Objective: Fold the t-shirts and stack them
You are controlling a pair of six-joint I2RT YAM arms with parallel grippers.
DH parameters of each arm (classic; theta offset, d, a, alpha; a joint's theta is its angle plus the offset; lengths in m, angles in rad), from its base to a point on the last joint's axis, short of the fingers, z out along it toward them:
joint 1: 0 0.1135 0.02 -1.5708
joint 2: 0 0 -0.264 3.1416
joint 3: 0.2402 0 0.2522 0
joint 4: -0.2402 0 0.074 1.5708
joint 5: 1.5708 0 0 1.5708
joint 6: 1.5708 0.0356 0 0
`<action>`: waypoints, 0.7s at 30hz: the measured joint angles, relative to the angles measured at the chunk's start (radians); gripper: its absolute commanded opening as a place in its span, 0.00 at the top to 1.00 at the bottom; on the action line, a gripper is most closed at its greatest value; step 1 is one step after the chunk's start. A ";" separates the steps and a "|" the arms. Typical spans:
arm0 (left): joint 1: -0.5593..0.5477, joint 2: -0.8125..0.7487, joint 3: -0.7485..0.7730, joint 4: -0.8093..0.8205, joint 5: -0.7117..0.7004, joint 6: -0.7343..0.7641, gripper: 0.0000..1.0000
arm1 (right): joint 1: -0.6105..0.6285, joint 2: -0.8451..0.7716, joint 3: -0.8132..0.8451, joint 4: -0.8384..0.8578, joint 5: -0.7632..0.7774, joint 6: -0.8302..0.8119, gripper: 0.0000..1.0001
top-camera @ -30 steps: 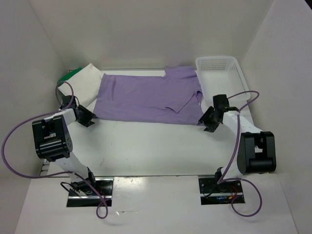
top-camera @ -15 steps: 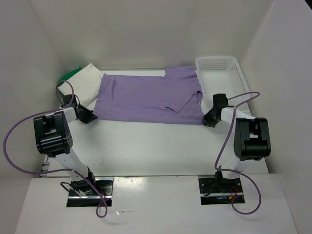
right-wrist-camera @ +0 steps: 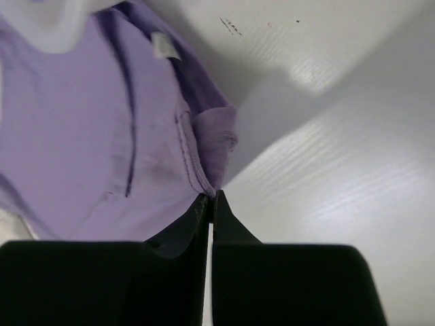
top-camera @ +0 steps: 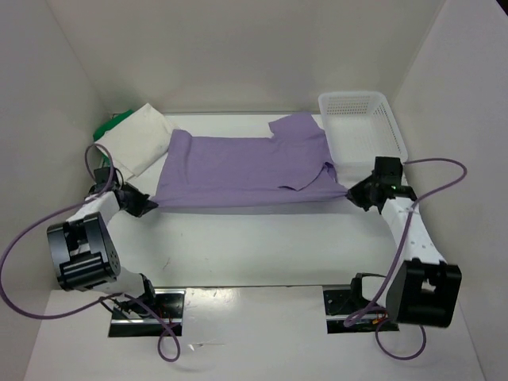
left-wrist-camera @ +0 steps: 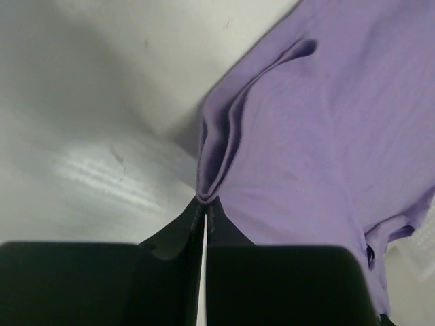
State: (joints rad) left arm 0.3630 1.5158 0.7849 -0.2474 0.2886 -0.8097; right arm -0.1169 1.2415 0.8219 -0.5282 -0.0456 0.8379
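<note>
The lavender t-shirt (top-camera: pixel 238 167) is stretched across the middle of the table between my two grippers. My left gripper (top-camera: pixel 147 205) is shut on its near left corner, where the cloth bunches into a fold (left-wrist-camera: pixel 211 163) right at the fingertips. My right gripper (top-camera: pixel 355 193) is shut on the near right corner, pinching the hem (right-wrist-camera: pixel 207 170). A folded cream-white t-shirt (top-camera: pixel 135 139) lies at the back left. The green t-shirt (top-camera: pixel 107 127) peeks out from under it.
A white mesh basket (top-camera: pixel 361 123) stands at the back right, just behind my right gripper. White walls close in the table on the left, back and right. Purple cables loop off both arms.
Both grippers closed on the near corners of the lavender shirt and moved outward. The near edge is now pulled straight and taut, and the shirt looks flatter.
</note>
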 measured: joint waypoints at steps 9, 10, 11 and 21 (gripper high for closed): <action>0.062 -0.215 -0.039 -0.224 0.042 0.060 0.97 | -0.032 -0.102 0.051 -0.278 -0.049 -0.115 0.98; 0.062 -0.227 -0.039 -0.243 0.045 0.068 0.97 | -0.032 -0.091 0.071 -0.318 -0.049 -0.140 0.98; 0.062 -0.234 -0.039 -0.262 0.047 0.071 0.97 | -0.032 -0.079 0.094 -0.354 -0.046 -0.167 0.96; 0.064 -0.261 -0.065 -0.441 0.055 0.068 0.15 | 0.043 -0.092 0.164 -0.546 0.015 -0.256 0.53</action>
State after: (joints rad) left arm 0.4271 1.2545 0.7200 -0.6880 0.3439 -0.7418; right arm -0.0742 1.1492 0.9855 -1.0744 -0.0307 0.5823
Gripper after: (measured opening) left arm 0.646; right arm 0.456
